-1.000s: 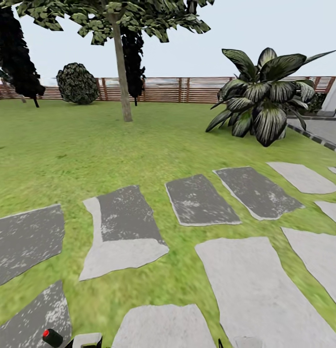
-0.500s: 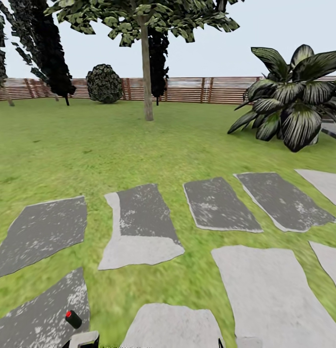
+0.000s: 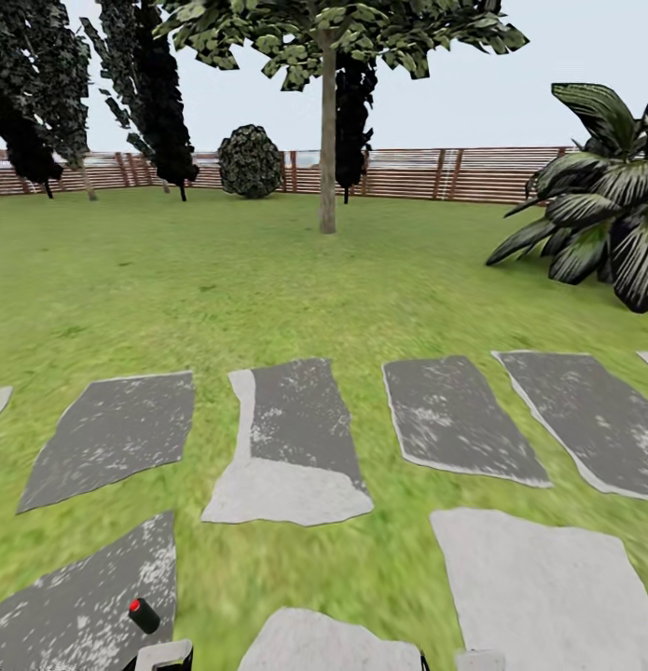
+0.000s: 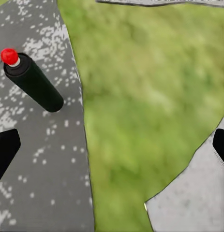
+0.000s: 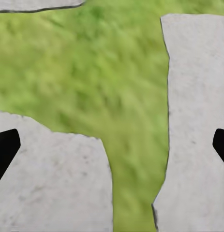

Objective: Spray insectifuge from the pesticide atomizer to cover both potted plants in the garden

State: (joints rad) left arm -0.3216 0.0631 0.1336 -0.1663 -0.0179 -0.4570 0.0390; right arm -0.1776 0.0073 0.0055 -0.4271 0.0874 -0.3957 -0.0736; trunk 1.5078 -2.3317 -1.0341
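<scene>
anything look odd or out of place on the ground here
One thing: a dark cylinder with a red tip stands upright on a dark stepping stone, ahead of the left pincer. It also shows low in the head view. Otherwise nothing stands out.

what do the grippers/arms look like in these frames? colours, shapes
Little of them shows. In both wrist views the fingertips are plain black, blunt wedges at the picture's side edges: left gripper, right gripper. A black cylinder with a red cap sticks out by the left gripper; in the head view it sits above a pale grey block on the left arm. No cables or markings visible.
</scene>
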